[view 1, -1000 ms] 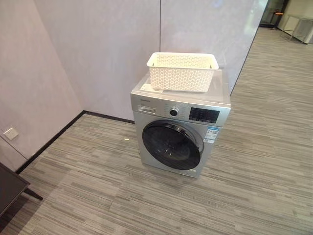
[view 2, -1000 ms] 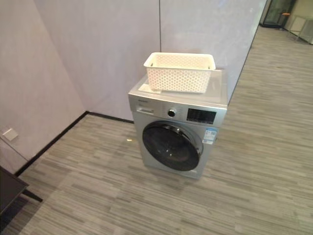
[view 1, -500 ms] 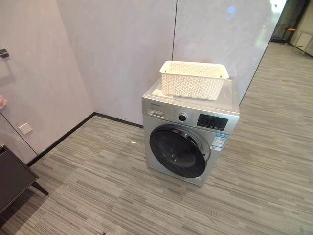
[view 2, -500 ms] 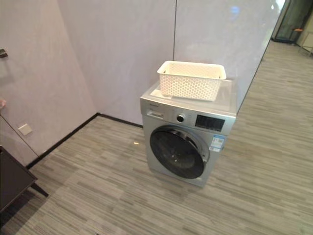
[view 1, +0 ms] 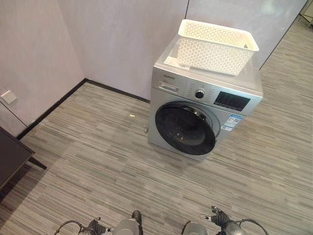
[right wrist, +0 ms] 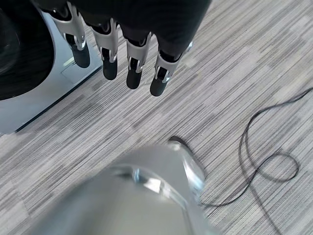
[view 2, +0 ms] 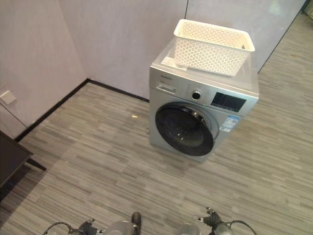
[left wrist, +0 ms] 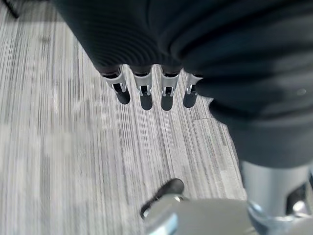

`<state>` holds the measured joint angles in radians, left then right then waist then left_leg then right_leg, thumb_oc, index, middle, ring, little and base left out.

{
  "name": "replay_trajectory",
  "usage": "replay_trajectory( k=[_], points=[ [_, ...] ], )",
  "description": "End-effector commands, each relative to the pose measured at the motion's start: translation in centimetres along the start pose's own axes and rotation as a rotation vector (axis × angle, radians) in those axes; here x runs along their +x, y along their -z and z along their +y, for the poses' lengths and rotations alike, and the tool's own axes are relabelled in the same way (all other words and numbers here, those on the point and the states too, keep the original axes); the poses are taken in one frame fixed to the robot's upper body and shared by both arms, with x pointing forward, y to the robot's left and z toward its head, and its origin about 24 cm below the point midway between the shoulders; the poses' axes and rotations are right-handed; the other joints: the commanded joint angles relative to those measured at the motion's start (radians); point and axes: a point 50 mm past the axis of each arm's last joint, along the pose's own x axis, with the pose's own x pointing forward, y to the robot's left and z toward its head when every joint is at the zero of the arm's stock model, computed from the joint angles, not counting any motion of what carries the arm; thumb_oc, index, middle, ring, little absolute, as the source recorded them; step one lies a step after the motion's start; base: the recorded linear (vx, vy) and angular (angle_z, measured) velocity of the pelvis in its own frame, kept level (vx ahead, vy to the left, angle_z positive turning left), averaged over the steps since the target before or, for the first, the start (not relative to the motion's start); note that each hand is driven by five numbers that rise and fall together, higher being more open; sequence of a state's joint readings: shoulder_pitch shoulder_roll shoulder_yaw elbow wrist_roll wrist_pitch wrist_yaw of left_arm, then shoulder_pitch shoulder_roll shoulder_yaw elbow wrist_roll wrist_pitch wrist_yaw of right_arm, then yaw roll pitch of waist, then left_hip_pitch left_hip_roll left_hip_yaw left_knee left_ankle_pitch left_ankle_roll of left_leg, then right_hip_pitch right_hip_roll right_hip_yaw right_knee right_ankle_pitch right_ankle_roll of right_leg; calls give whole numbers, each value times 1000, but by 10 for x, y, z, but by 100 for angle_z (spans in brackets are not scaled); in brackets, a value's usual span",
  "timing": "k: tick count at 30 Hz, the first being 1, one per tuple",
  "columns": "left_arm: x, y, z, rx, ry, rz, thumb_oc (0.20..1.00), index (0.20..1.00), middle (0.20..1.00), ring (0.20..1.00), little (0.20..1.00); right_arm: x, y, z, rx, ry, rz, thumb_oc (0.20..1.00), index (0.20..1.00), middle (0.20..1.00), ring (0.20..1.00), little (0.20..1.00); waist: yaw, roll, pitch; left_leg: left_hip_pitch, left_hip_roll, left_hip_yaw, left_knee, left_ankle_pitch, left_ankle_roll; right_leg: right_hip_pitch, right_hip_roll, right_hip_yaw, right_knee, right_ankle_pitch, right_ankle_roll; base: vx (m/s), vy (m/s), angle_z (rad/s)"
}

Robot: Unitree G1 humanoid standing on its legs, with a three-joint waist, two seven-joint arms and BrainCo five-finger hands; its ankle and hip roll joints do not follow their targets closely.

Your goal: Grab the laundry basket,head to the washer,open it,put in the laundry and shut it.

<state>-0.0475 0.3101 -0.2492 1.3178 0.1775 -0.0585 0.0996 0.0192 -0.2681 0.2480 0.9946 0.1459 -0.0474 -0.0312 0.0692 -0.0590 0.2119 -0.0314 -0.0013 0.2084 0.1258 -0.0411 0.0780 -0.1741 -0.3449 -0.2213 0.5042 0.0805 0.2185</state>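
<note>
Floor [view 1: 88, 161]: grey striped planks run from the pale walls [view 1: 112, 39] to the robot; nothing lies between it and the machine.
Washer [view 1: 200, 117]: silver front-loader standing against the wall, well apart from both hands. Its dark round door [view 1: 187, 128] looks closed, with the control panel [view 1: 231, 101] above it.
Laundry basket [view 1: 215, 45]: white perforated tub resting on the washer's top, sitting slightly skewed. From here I cannot tell whether any laundry is inside it.
Dark surface [view 1: 11, 155]: low corner of furniture at the robot's left, well clear of the path.
Step in hand: by my reading, the approach; the basket is not yet grasped and the door is not yet opened.
How to do it well: walk straight up, stop square to the washer's front, near enough that both arms reach the basket's short sides, then grip both ends evenly so the tub lifts level. Keep room below for the door to swing.
Left hand [left wrist: 146, 90]: hangs low over the floor, fingers straight and relaxed side by side, holding nothing and touching nothing.
Right hand [right wrist: 112, 63]: hangs over the floor near the washer's lower front edge, fingers extended and slightly spread, empty, in contact with nothing.
</note>
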Motion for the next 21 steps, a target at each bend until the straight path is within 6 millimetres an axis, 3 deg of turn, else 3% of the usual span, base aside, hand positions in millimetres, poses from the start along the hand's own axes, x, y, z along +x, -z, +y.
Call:
replay_trajectory(
  k=[1,5,6,8,9,10,12,14,15,17,18,19,20,21],
  points=[
    [0,3,11,8,-37,-14,1000,1000,1000,1000,1000,-1,-43,-15,4,33,-194,1000,1000,1000,1000,1000,-35,-31,27,-5,32,-53,118,-130,-32,-16,78,25,-145,18,-50,115,100,-13],
    [-1,5,11,-5,-41,-8,1000,1000,1000,1000,1000,-1,-47,-17,3,40,-212,1000,1000,1000,1000,1000,-37,-26,29,15,47,-47,128,-157,-47,-10,29,-7,-246,33,-44,187,-110,9],
    [0,0,17,-32,-75,-17,1000,1000,1000,1000,1000,-2,-63,-20,-6,56,-271,1000,1000,1000,1000,1000,-49,-31,33,42,70,-84,149,-191,-89,-48,-15,57,-422,122,5,399,-294,14],
    [0,0,18,-43,-80,-17,1000,1000,1000,1000,1000,-2,-66,-19,-5,56,-284,1000,1000,1000,1000,1000,-48,-36,35,54,72,-88,154,-200,-98,-48,-26,58,-447,152,18,390,-278,23],
    [1,-1,23,-80,-104,-27,1000,1000,1000,1000,1000,-3,-78,-20,-22,56,-326,1000,1000,1000,1000,1000,-49,-48,35,81,96,-111,152,-216,-120,-72,-34,69,-459,193,43,368,-261,32],
    [0,-2,30,-80,-133,-36,1000,1000,1000,1000,1000,-7,-87,-21,-40,60,-376,1000,1000,1000,1000,1000,-35,-57,29,84,104,-122,141,-212,-125,-76,-20,51,-427,135,36,452,-358,32],
    [0,3,29,-89,-130,-19,1000,1000,1000,1000,1000,-5,-79,-19,-38,55,-339,1000,1000,1000,1000,1000,-39,-69,26,111,136,-125,108,-186,-141,-88,24,65,-365,149,28,299,-275,26],
    [-1,5,27,-98,-125,-8,1000,1000,1000,1000,1000,-5,-81,-19,-41,56,-344,1000,1000,1000,1000,1000,-41,-58,27,126,165,-144,86,-158,-157,-69,40,39,-363,134,22,204,-239,54],
    [1,-7,28,-103,-130,-55,1000,1000,1000,1000,1000,-9,-96,-28,-18,91,-409,1000,1000,1000,1000,1000,-53,-42,34,95,221,-152,35,-79,-194,-64,41,-56,-358,109,8,50,-244,88],
    [2,-16,28,-80,-125,-80,1000,1000,1000,1000,1000,-10,-100,-33,7,115,-423,1000,1000,1000,1000,1000,-68,-42,38,67,246,-125,20,-56,-203,-63,34,-90,-367,104,7,10,-222,120],
    [3,-45,30,-22,-126,-169,1000,1000,1000,1000,1000,-15,-117,-51,-10,186,-488,1000,1000,1000,1000,1000,-98,-27,63,-11,318,20,32,22,-225,-61,11,-157,-401,111,6,-6,-168,141],
    [3,-59,30,-3,-127,-210,1000,1000,1000,1000,1000,-19,-125,-57,-16,210,-521,1000,1000,1000,1000,1000,-111,-11,73,-46,352,106,66,32,-245,-56,1,-184,-408,101,19,-42,-191,141],
    [2,-70,30,11,-128,-247,1000,1000,1000,1000,1000,-21,-133,-63,-15,234,-545,1000,1000,1000,1000,1000,-117,2,85,-80,364,178,76,56,-252,-60,-11,-212,-416,104,18,-10,-60,157],
    [2,-72,30,11,-127,-250,1000,1000,1000,1000,1000,-21,-134,-64,-15,239,-546,1000,1000,1000,1000,1000,-116,8,83,-85,368,176,80,54,-255,-63,-7,-213,-415,102,18,-9,-17,170]
  ],
)
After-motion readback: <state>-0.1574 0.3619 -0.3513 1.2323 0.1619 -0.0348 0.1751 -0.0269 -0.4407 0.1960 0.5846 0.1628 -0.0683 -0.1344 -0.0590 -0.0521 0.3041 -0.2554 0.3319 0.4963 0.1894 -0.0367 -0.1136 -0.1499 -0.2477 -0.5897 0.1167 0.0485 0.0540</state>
